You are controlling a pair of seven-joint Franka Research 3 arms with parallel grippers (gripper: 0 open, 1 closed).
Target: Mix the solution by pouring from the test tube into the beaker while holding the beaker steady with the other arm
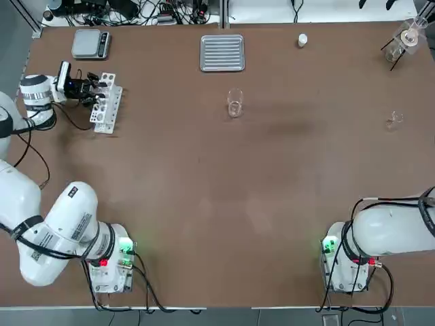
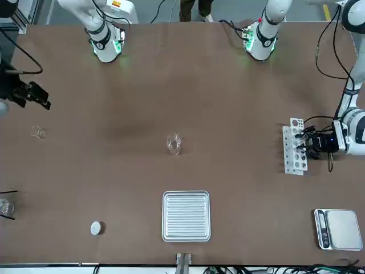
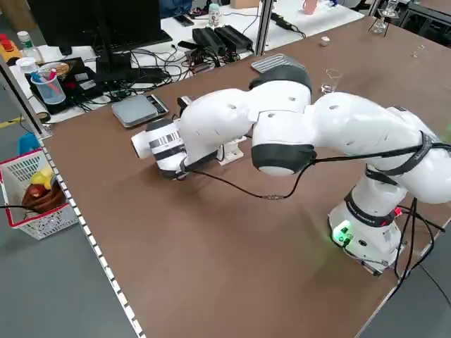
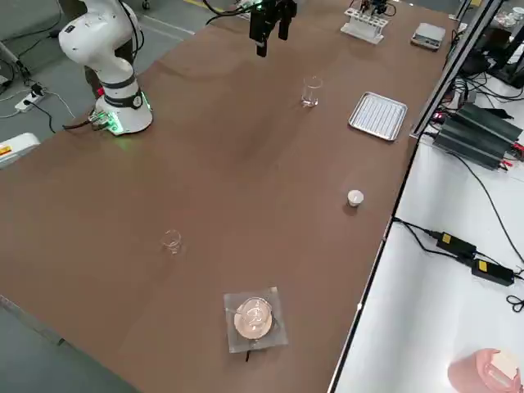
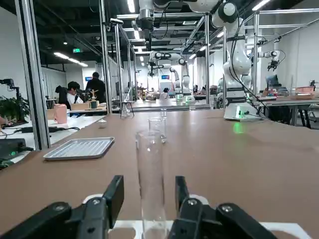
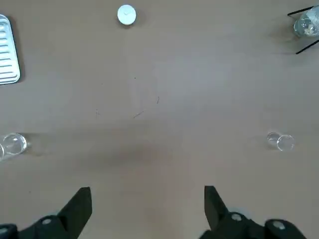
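Left gripper (image 5: 144,199): level at the test-tube rack (image 1: 107,102), fingers apart on either side of the test tube (image 5: 151,181) — gaps show on both sides, so it is not clamped; I judge the level approach is meant to take the tube by its side.
Test tube: clear, upright in the white rack at the table's left edge, seemingly empty as far as the glass shows.
Right gripper (image 6: 147,206): hangs above bare table on the robot's right, fingers spread wide and empty — parked, well apart from the beaker it is meant to steady.
Beaker (image 1: 235,103): upright near the table's middle, just on the robot's side of the ribbed metal tray (image 1: 222,52), free of both arms.
Farther things: a scale (image 1: 90,43) beyond the rack; a small white cap (image 1: 302,41); a tiny glass vessel (image 1: 395,120); a round flask on a stand (image 1: 406,39) in the far right corner.
Surface: brown matte table (image 1: 204,204), flat and largely bare.
Room: a lab with metal framing, other robot arms and people seated at benches behind.
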